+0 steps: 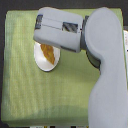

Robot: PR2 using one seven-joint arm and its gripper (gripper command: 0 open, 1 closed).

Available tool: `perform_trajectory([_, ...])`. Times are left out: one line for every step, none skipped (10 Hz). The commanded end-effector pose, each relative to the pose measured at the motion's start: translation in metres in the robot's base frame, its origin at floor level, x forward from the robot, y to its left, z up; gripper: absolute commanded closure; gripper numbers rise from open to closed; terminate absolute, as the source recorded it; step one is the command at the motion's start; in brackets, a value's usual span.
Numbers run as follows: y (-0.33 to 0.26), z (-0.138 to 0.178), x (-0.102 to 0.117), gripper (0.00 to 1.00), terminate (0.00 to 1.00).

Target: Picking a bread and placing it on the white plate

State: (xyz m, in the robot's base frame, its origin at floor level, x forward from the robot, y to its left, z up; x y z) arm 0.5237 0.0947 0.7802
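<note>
Golden-orange, rough-crusted oval bread [47, 51] lying on the round white plate [45, 64], atop a green woven cloth [45, 100]. Above them, partly covering the plate, the grey arm's gripper [42, 30]; jaw state hidden, impossible to tell.

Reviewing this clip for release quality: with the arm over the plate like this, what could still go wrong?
The bread already lies on the white plate, but the arm covers the plate's upper part, and the gripper's jaws are hidden. If it hasn't let go, lifting could drag the bread off. The plate sits loose on the green cloth, so a nudge might shift it.
</note>
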Motion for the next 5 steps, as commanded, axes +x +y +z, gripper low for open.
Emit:
perform_trajectory([-0.0100,-0.0043,-0.0057,0.00,0.00])
perform_trajectory([-0.0135,-0.0044,-0.0065,0.00,0.00])
perform_trajectory([-0.0143,-0.0037,-0.0052,0.00,0.00])
perform_trajectory([-0.0150,-0.0019,-0.0031,0.00,0.00])
perform_trajectory([-0.0153,0.0045,-0.0023,0.00,0.00])
